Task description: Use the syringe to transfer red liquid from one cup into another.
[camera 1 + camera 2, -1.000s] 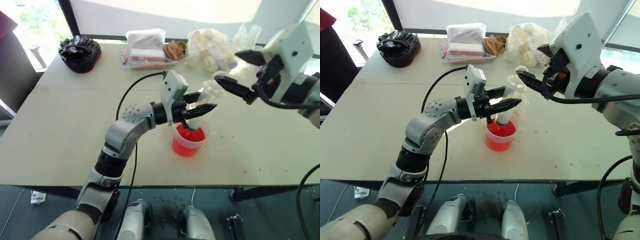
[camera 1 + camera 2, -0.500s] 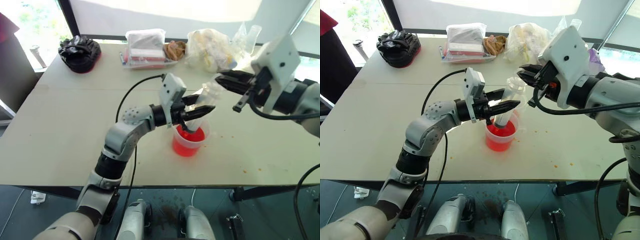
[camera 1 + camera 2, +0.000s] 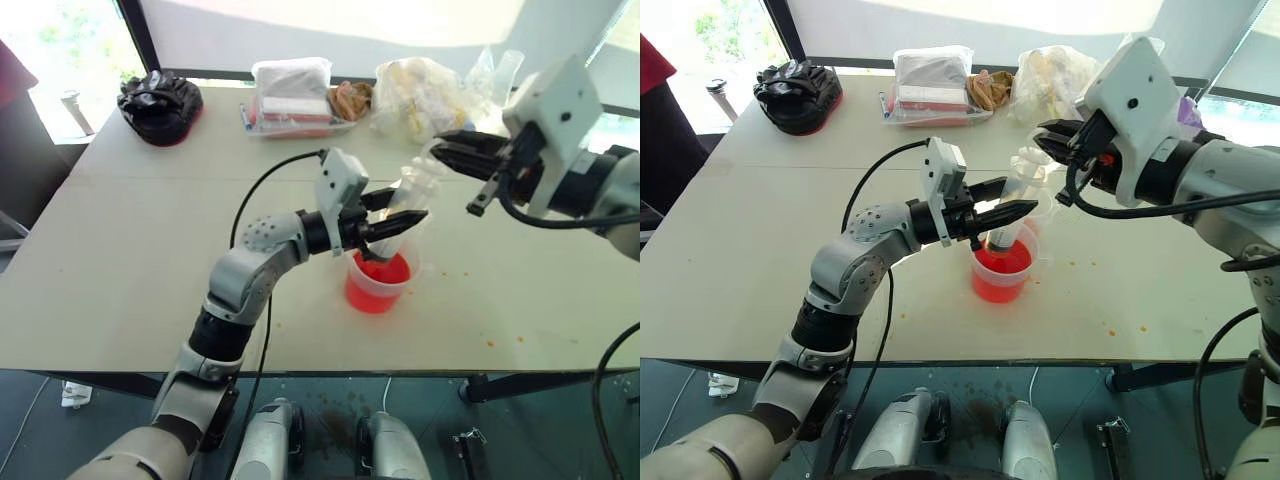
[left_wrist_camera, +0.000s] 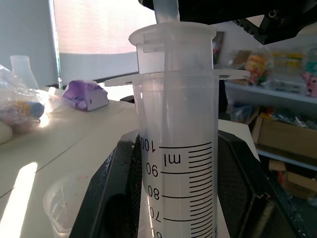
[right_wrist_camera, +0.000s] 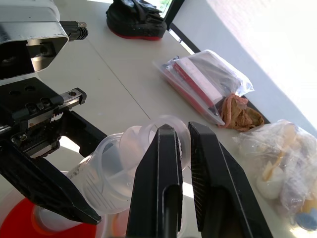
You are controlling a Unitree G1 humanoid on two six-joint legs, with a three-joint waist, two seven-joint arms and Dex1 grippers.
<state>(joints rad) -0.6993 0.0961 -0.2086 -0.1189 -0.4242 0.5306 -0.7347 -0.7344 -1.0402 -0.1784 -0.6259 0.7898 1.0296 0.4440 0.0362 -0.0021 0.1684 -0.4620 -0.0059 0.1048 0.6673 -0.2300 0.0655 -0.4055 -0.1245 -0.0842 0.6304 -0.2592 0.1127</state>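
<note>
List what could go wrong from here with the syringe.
1. The right gripper is shut at the plunger top; a skewed pull could slip off.
2. The left gripper holds the syringe tilted over the handled cup; a tug could tip the cup or splash red liquid onto the table.

Broad bare worktop (image 3: 130, 250) lies open on the robot's left and along the near edge, where an end effector could pass freely. The middle is crowded: the left end effector (image 3: 395, 212) clamps the syringe (image 3: 1012, 205) tilted over the handled cup (image 3: 377, 285), and the right end effector (image 3: 1047, 137), fingers pinched on the plunger top, blocks the way from the right. Along the far edge a black bundle (image 3: 158, 105), a bagged box (image 3: 292, 95) and plastic bags (image 3: 425, 95) bar reach.
</note>
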